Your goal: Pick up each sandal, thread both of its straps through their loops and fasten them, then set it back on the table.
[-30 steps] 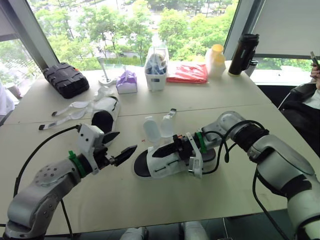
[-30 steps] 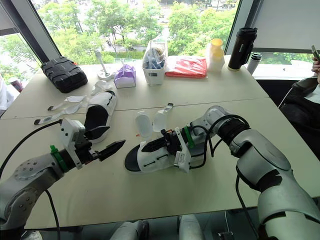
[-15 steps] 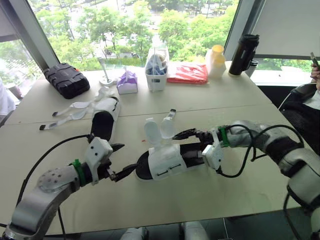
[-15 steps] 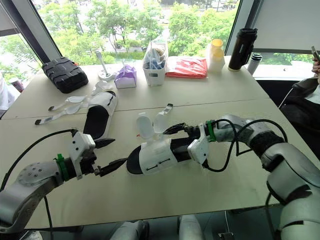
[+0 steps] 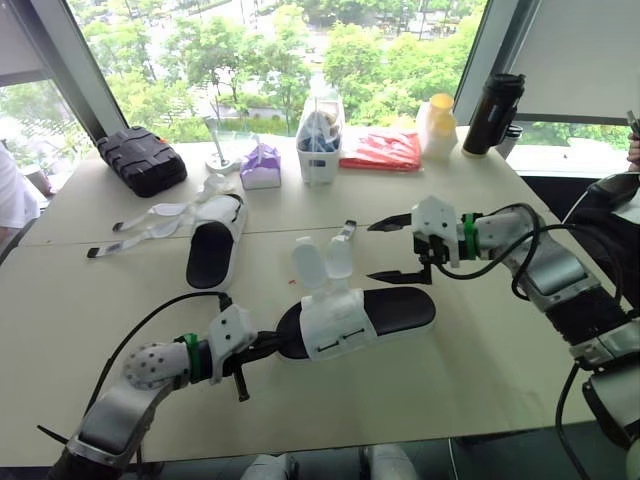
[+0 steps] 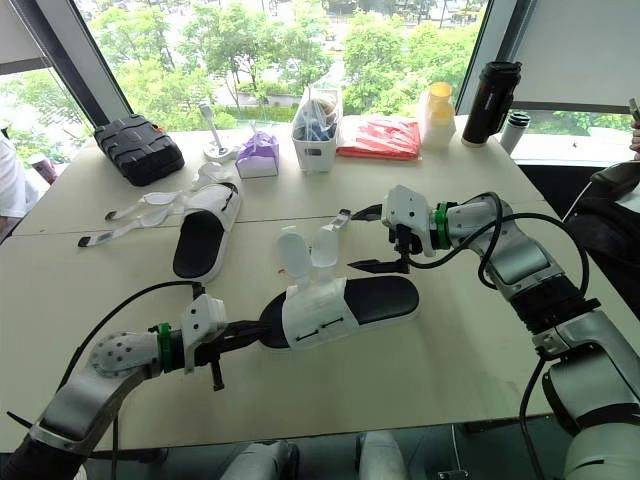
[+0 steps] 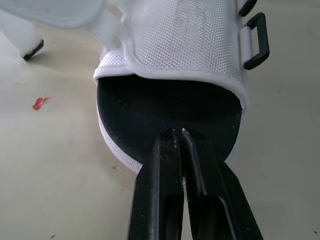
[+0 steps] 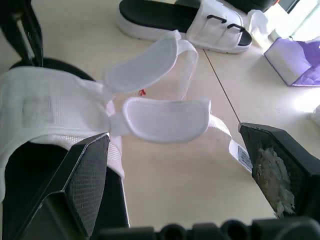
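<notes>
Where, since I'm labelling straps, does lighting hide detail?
Left eye view: the window is bright, yet the table is evenly lit, shadows soft. Right wrist view: white straps nearly blend with the pale table. Left wrist view: left gripper merges with the black footbed.

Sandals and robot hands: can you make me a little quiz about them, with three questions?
1. True or false: the right gripper is open.
2. Pick one. The left gripper has its tips at: A. the near sandal; B. a ball; C. a spoon.
3. Fill the gap: the near sandal's two straps are ___ (fastened or loose).

Key: 1. True, its two fingers stand wide apart. 2. A, at the end of its black sole. 3. Loose, they stick up, not yet through the loops.
</notes>
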Robot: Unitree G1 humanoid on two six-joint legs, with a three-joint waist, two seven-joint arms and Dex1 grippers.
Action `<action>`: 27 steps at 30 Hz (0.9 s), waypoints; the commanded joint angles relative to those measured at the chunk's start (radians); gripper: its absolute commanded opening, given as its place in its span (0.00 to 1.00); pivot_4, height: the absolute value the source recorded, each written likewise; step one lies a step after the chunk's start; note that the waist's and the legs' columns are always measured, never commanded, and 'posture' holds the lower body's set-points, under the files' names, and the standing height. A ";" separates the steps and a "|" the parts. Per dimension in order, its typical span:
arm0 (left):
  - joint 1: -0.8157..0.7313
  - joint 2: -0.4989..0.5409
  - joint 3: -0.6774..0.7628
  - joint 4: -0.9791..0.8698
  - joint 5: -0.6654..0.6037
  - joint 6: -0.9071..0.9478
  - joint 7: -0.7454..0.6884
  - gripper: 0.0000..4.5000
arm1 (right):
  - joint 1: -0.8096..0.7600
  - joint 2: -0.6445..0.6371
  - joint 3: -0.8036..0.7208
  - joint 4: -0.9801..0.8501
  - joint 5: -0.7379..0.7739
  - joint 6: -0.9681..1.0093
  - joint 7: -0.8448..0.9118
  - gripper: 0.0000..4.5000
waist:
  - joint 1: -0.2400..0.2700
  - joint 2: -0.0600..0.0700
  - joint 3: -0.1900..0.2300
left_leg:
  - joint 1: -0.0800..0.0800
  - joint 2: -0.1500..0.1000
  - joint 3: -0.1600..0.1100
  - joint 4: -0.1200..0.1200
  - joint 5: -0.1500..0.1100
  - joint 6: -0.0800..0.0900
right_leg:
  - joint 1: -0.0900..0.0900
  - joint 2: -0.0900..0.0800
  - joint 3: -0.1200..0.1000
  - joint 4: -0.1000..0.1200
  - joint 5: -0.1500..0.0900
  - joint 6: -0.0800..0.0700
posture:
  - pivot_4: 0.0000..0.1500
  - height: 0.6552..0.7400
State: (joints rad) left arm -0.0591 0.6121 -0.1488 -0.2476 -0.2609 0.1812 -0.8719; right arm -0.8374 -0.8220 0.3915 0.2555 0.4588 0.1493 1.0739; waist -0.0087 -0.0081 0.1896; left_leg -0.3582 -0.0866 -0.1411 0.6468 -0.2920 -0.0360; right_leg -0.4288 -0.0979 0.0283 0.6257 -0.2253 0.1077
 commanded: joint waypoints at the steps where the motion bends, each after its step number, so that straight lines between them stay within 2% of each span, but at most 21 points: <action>1: -0.040 -0.028 -0.025 0.036 0.024 -0.020 0.000 0.01 | -0.009 0.041 -0.117 -0.028 0.083 0.213 -0.029 1.00 | 0.001 0.000 0.000 | 0.000 0.000 0.000 0.000 0.000 0.000 | 0.000 0.000 0.000 0.000 0.000 0.001 | 1.00 1.00; 10: -0.117 -0.071 -0.080 0.088 0.045 0.011 -0.034 0.01 | 0.018 0.124 -0.210 -0.033 0.040 0.380 -0.053 1.00 | -0.003 0.000 0.000 | 0.000 -0.001 0.000 0.000 0.000 0.000 | 0.000 0.000 0.000 -0.001 0.002 0.004 | 1.00 1.00; 14: -0.130 -0.080 -0.098 0.106 0.051 0.018 -0.047 0.01 | -0.003 0.163 -0.229 0.001 0.069 0.552 -0.073 1.00 | -0.002 0.000 0.000 | 0.000 -0.001 0.000 0.000 0.000 0.000 | 0.000 0.000 0.000 -0.001 0.002 0.004 | 1.00 1.00; 20: -0.121 -0.077 -0.104 0.103 0.056 0.018 -0.060 0.01 | -0.094 0.236 -0.256 0.123 0.088 0.777 -0.075 1.00 | -0.003 0.000 0.000 | 0.000 -0.001 0.000 0.000 0.000 0.000 | 0.000 -0.001 0.000 -0.001 0.002 0.004 | 1.00 1.00; 27: -0.123 -0.082 -0.112 0.104 0.068 0.016 -0.061 0.01 | -0.273 0.376 -0.312 0.413 0.078 0.932 -0.103 1.00 | -0.004 0.000 0.000 | 0.000 -0.001 0.000 0.000 0.000 0.000 | 0.000 -0.001 0.000 -0.001 0.003 0.004 | 1.00 1.00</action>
State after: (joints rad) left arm -0.1955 0.5298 -0.2256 -0.1476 -0.2078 0.1883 -0.9186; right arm -1.0689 -0.4574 0.1146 0.6275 0.5328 1.0651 0.9738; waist -0.0132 -0.0078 0.1893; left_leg -0.3583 -0.0877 -0.1412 0.6468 -0.2920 -0.0360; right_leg -0.4288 -0.0984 0.0281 0.6250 -0.2228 0.1118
